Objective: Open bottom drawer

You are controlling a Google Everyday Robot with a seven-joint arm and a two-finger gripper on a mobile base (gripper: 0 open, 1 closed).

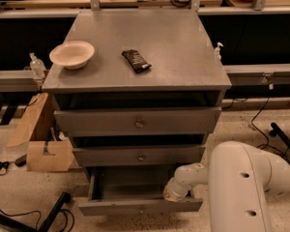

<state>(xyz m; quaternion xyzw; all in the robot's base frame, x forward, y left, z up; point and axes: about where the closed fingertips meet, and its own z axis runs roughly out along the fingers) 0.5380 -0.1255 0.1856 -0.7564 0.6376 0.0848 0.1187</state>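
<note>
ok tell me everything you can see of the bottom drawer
The bottom drawer is the lowest of three in the grey cabinet, pulled out with its slim front panel well ahead of the drawer above. It looks like grey metal, with a small round knob at the panel's centre and a shallow box behind. The gripper sits inside its right end, by the front panel.
</note>
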